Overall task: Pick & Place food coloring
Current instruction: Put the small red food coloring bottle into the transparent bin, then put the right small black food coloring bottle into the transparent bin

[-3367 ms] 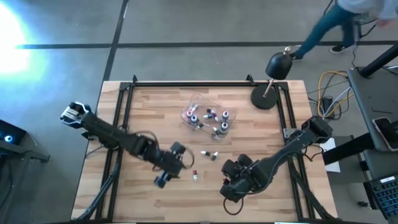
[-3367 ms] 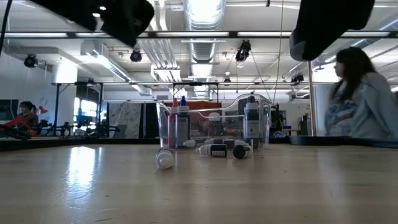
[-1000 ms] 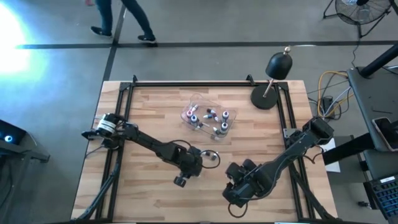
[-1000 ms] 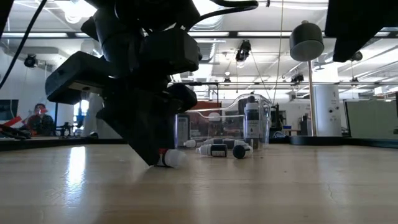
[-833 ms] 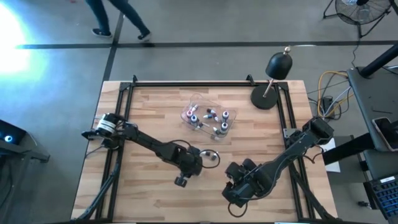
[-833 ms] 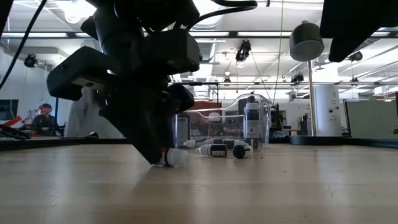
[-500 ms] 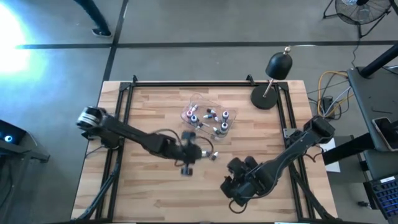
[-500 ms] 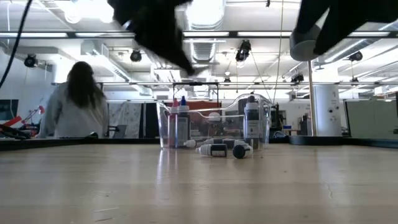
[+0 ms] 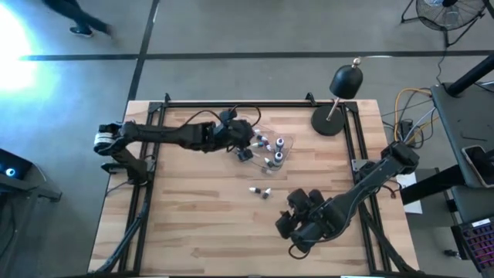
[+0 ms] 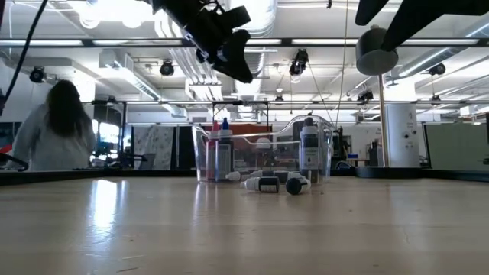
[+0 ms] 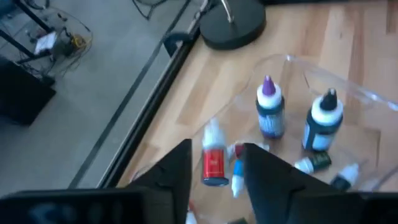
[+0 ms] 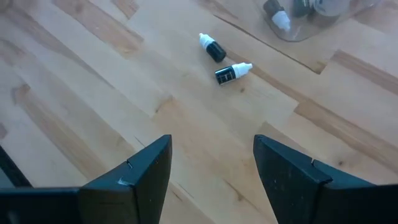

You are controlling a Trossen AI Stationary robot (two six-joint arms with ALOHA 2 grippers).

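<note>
Over the left end of the clear rectangular plastic tray (image 9: 258, 147), near the far middle of the pale wooden table (image 9: 193, 224), hangs the left gripper (image 9: 241, 143). In the left wrist view its two dark fingers (image 11: 177, 171) stand a little apart, and a small red-bodied food coloring bottle with a white cap (image 11: 213, 160) shows in the gap between them; whether the fingers touch it or it is falling free I cannot tell. Beyond it stand two upright dark bottles in the tray, one with a purple cap (image 11: 269, 111) and one with a white body top and black tip (image 11: 323, 118), with a few more lying beside them. Nearer the table's front, two small dark bottles with white caps (image 9: 261, 191) lie loose on the wood, just beside each other. Further right, the right gripper (image 9: 297, 224) hovers above the table's front, its fingers (image 12: 146, 168) partly open and holding nothing.
</note>
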